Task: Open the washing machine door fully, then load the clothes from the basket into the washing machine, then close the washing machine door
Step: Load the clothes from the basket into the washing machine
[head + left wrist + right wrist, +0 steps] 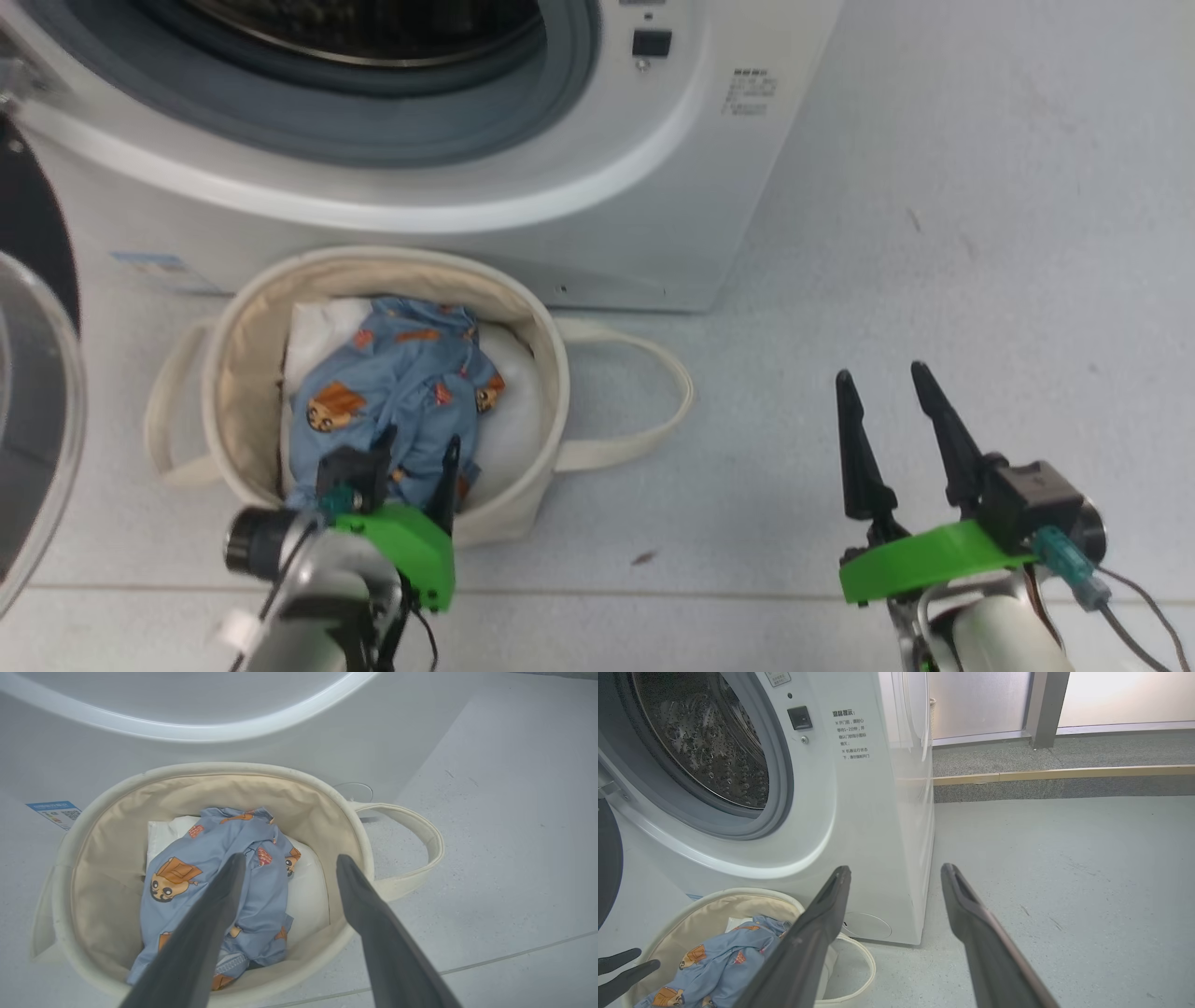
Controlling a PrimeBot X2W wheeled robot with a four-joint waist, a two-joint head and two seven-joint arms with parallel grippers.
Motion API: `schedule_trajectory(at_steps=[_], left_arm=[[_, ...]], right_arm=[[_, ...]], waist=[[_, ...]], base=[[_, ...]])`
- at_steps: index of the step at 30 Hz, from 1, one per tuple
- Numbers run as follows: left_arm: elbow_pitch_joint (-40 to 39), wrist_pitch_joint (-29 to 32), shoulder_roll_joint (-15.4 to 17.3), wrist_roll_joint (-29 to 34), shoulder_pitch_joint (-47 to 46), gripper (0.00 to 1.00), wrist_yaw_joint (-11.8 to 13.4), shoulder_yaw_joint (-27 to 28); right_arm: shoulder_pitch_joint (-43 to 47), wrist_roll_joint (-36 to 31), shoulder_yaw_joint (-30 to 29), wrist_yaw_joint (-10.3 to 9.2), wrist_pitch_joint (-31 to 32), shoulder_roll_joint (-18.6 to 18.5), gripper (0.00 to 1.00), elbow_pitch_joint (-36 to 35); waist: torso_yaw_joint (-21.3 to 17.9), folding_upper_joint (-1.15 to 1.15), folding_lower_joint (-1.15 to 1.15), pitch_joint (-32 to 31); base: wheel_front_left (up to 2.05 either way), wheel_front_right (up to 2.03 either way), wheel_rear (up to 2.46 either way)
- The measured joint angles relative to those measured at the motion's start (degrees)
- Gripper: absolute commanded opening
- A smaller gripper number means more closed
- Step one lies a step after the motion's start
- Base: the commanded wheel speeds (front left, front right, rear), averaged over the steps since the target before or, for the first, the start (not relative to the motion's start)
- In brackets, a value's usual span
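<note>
Shows the clothes [401,392] crumpled on a white cloth [513,411] inside the basket [233,373], at 8 o'clock in the head view. Places the left gripper [418,439] over them, fingers parted, holding nothing. Sets the washing machine [523,215] at 12 o'clock behind the basket, drum exposed, the washing machine door [42,411] swung open at 9 o'clock. Puts the right gripper [882,373] at 4 o'clock above the floor [934,233], fingers spread, empty.

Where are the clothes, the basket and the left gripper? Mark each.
clothes [175,877]: left wrist view, on a bear print.
basket [373,255]: head view, on the far rim.
left gripper [420,437]: head view, midway between its fingertips.
</note>
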Motion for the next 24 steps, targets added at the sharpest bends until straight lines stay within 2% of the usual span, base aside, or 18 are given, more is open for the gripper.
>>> schedule_trajectory(at_steps=[4, 10, 15, 20, 22, 24], left_arm=[[8.87, 0.00, 0.03, 0.82, -9.07, 1.00, -0.22, -0.22], [17.75, 1.40, 0.49, 0.93, -20.73, 1.00, -0.13, -0.41], [21.18, 5.12, 1.07, 1.87, -25.96, 1.00, 0.32, -0.91], [22.56, 9.99, 1.48, 2.42, -29.02, 1.00, -0.93, -2.76], [22.64, 11.61, 1.85, 3.86, -30.42, 1.00, -0.03, -4.10], [22.72, 13.08, 2.25, 4.33, -31.95, 1.00, 3.12, -4.12]], right_arm=[[-2.37, -0.56, -0.04, 0.00, 0.00, -0.01, 1.00, -0.64], [-6.16, -1.01, -0.91, 0.00, 0.00, -0.01, 1.00, -1.92], [-8.49, -1.01, -1.13, 0.00, 0.00, -0.03, 1.00, -2.53], [-9.85, -1.01, -1.44, 0.00, 0.00, -0.05, 1.00, -3.24], [-10.39, -1.01, -1.65, 0.00, 0.00, -0.07, 1.00, -3.48], [-10.71, -1.01, -1.75, 0.00, 0.00, -0.10, 1.00, -3.80]], waist=[[-0.72, 0.00, 0.01, 5.17], [-2.02, 0.00, 0.01, 12.48], [-3.08, 0.00, 0.00, 17.73], [-3.86, 0.00, 0.00, 22.16], [-4.04, 0.00, -0.01, 23.66], [-4.12, 0.00, -0.01, 25.03]], base=[[0.00, 0.00, 0.00], [0.00, 0.00, 0.00], [0.00, 0.00, 0.00], [0.00, 0.00, 0.00], [0.00, 0.00, 0.00], [0.00, 0.00, 0.00]])
